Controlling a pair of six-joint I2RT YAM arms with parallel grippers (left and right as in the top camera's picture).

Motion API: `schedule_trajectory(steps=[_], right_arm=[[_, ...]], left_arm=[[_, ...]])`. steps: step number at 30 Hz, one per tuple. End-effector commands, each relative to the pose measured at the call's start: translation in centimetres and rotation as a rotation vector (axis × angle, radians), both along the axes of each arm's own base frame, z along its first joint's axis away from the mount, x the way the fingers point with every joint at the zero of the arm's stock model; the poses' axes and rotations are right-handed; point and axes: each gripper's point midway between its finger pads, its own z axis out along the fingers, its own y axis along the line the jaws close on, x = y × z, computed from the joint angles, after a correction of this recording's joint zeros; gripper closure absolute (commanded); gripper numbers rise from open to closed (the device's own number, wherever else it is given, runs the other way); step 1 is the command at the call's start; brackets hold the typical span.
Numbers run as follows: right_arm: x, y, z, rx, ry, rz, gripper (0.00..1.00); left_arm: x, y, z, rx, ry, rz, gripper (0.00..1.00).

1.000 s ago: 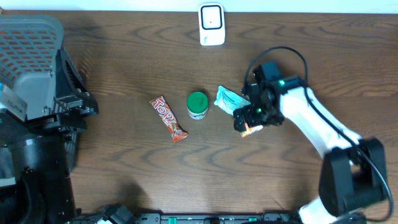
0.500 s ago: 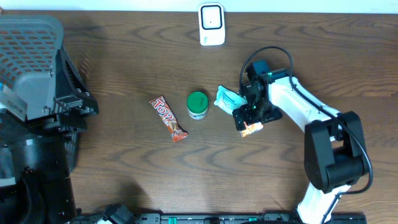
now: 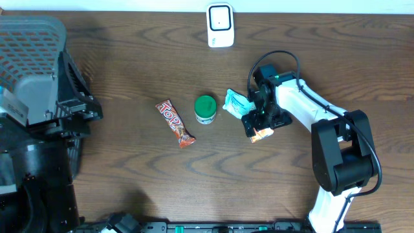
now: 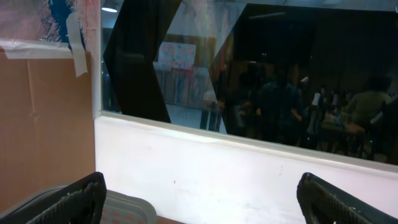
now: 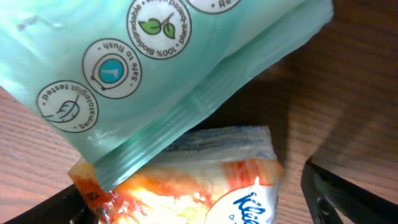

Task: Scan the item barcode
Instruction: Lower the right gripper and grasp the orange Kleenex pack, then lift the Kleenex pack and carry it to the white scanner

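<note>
1. Packet (image 5: 205,171): orange and white, lies flat on the table (image 3: 129,58), right of centre; its top end sits under the edge of the pouch (image 5: 155,68); barcode not visible.
2. Pouch: teal, round printed icons on the face; overlaps the packet and lies just up-left of it in the overhead view.
3. Right gripper (image 3: 257,124): low over the packet; jaws spread wide, fingers (image 5: 351,196) at either side of the packet; not clamped, nothing held; cannot tell if the tips touch the table.
4. Jar (image 3: 206,109): green lid, upright, just left of the pouch, not touching it.
5. Candy bar (image 3: 175,123): red wrapper, lies diagonal, left of the jar, apart from it.
6. Scanner (image 3: 220,26): white, at the far table edge, well apart from the packet and the gripper.
7. Left gripper (image 4: 208,199): at the left side, off the items; jaws spread fully, nothing between them; its camera faces a white wall and a dark window.
8. Basket (image 3: 29,39): grey mesh, top-left corner, beside the left arm.
</note>
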Motion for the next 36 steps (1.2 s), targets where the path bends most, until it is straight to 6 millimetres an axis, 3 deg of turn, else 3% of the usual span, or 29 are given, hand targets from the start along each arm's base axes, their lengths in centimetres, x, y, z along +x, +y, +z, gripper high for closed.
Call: schedule_trajectory(steps=[1, 5, 8, 14, 21, 28, 36], right_arm=[[-0.3, 1.1, -1.0, 0.038, 0.024, 0.048, 0.10], [-0.4, 1.2, -1.1, 0.040, 0.022, 0.069, 0.14], [-0.3, 1.6, -1.1, 0.043, 0.013, 0.080, 0.29], [0.3, 2.8, -1.1, 0.049, -0.022, 0.034, 0.44], [0.3, 2.8, 0.4, 0.034, 0.009, -0.013, 0.42], [0.2, 3.0, 4.7, 0.006, 0.081, -0.153, 0.42], [-2.6, 6.4, 7.6, 0.170, 0.273, -0.275, 0.44]], left_arm=[[-0.1, 0.2, -0.1, 0.010, 0.002, 0.011, 0.02], [-0.1, 0.2, -0.1, 0.010, 0.002, 0.011, 0.02], [-0.1, 0.2, -0.1, 0.010, 0.002, 0.011, 0.02], [-0.1, 0.2, -0.1, 0.010, 0.002, 0.011, 0.02], [-0.1, 0.2, -0.1, 0.010, 0.002, 0.011, 0.02], [-0.1, 0.2, -0.1, 0.011, 0.003, 0.011, 0.02], [0.0, 0.2, -0.1, 0.011, 0.003, 0.011, 0.02]])
